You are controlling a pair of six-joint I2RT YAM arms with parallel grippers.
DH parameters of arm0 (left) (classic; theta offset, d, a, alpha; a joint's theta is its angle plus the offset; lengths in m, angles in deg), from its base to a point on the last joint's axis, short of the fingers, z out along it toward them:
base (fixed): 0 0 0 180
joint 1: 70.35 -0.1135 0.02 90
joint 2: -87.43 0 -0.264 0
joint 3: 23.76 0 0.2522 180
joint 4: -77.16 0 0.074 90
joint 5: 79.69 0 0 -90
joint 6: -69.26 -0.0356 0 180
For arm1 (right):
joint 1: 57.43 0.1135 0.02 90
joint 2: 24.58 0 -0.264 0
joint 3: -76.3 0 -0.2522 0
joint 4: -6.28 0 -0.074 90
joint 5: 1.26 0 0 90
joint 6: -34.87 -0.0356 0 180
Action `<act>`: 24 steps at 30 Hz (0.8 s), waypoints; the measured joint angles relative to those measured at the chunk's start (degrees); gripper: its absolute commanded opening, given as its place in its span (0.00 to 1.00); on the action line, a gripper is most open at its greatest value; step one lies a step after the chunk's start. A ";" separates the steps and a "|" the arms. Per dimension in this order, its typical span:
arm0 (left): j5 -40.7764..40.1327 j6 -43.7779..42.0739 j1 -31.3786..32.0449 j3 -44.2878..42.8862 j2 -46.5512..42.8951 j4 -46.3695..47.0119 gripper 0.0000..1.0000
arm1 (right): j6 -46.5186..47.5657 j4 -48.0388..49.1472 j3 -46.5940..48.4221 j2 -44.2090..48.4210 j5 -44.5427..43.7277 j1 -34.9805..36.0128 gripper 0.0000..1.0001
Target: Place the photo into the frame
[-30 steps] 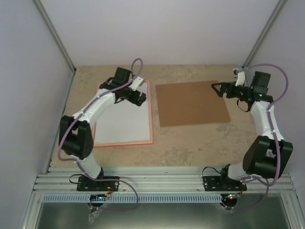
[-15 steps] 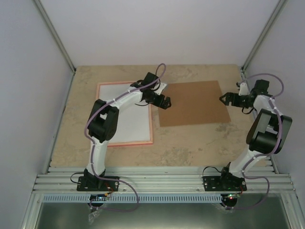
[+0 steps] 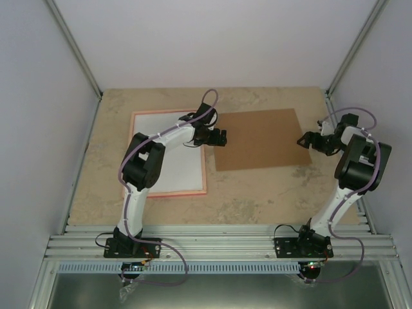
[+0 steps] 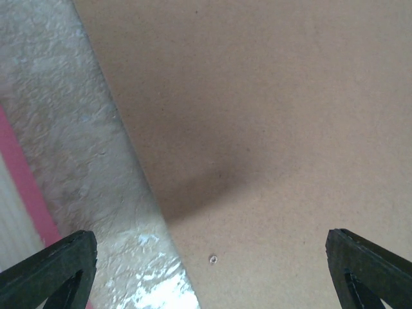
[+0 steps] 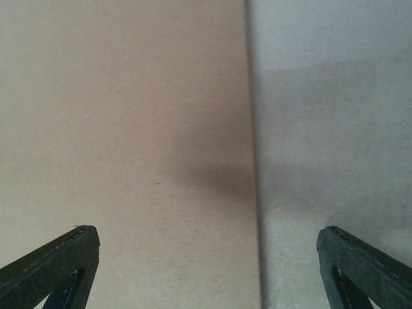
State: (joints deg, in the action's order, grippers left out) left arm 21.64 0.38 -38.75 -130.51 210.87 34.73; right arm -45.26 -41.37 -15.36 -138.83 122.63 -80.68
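Left gripper (image 3: 221,137) is out over the narrow strip of table (image 3: 257,199) between the frame (image 3: 180,192) and the brown photo. On my left wrist view its fingers (image 4: 58,264) sit far apart in the bottom corners with nothing between them, so that hand is spread wide and empty. Under it I see the photo's left edge, the strip of speckled tabletop, then a sliver of pink frame at the far left. Over on the other side, the right gripper (image 3: 301,140) is at the photo's right edge. On the right wrist view its black fingers (image 5: 58,257) are also wide apart and hold nothing, with the photo on the left half and bare table on the right. The pink frame lies flat and empty on the left half of the table, white inside and pink border showing around it; the left arm crosses over its upper part. Frame and photo lie side by side, close but not touching. Neither hand touches the photo or the frame.
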 measured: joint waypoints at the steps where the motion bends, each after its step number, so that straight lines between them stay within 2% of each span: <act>1: -0.44 0.85 0.00 0.20 0.20 0.17 1.00 | 0.09 -0.13 0.42 -0.31 -0.15 -0.04 0.92; 12: 0.76 7.67 0.00 0.07 2.49 3.93 0.99 | -0.11 -0.81 3.34 -3.74 5.35 -0.37 0.85; 24: 10.03 10.58 -1.88 1.97 2.80 10.84 0.87 | 0.52 0.24 1.29 -3.87 10.14 -1.01 0.82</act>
State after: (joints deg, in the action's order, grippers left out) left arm 31.67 10.96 -40.63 -128.54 213.66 45.57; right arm -44.74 -41.13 -14.07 -142.70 132.77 -81.69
